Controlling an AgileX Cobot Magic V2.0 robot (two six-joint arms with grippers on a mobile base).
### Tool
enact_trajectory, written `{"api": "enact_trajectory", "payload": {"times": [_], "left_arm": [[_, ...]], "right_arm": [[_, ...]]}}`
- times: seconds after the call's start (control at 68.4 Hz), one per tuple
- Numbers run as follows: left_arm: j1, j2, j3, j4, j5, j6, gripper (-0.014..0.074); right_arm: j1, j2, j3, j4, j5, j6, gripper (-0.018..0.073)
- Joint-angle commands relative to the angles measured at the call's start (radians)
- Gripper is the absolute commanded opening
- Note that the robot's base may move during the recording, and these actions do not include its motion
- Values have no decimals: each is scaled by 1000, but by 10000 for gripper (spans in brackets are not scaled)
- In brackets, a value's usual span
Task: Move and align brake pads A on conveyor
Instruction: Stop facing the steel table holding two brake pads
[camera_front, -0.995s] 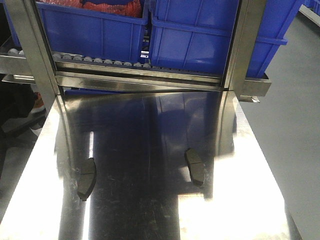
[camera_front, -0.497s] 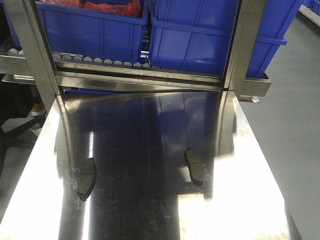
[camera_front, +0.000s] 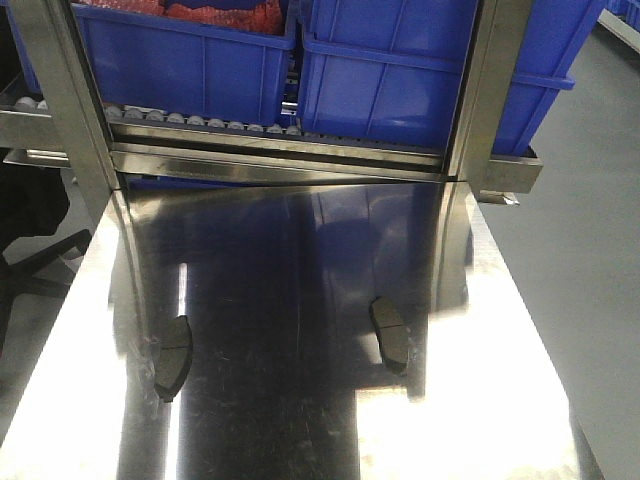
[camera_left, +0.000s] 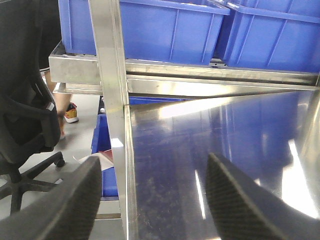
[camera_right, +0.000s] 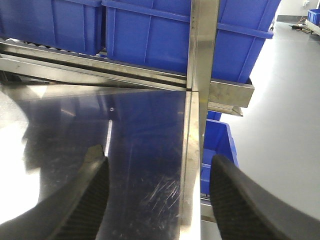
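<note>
1 brake pad (camera_front: 173, 357) lies left on the steel desk (camera_front: 300, 430), another brake pad (camera_front: 389, 334) well apart to its right. left gripper (camera_left: 154, 162) and right gripper (camera_right: 159, 160) both gape, empty.

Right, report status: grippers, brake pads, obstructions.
Left gripper open, empty. Right gripper open, empty. Two brake pads lying apart on the steel table, neither gripped; conveyor in view. No obstruction seen.

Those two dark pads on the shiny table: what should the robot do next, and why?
Probably lower the right gripper over the right pad and close on it. It and the left gripper are open and empty, while that pad and the left pad lie untouched on the table.
</note>
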Motion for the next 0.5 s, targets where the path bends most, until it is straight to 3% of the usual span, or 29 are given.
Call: {"api": "enact_trajectory", "payload": {"times": [0.0,0.483], "left_arm": [[-3,9,-26,-4,-71,-1,429],[-3,9,-26,-4,-71,-1,429]], "right_arm": [[-6,12,-25,1,-70,-2,423],[-6,12,-25,1,-70,-2,423]]}}
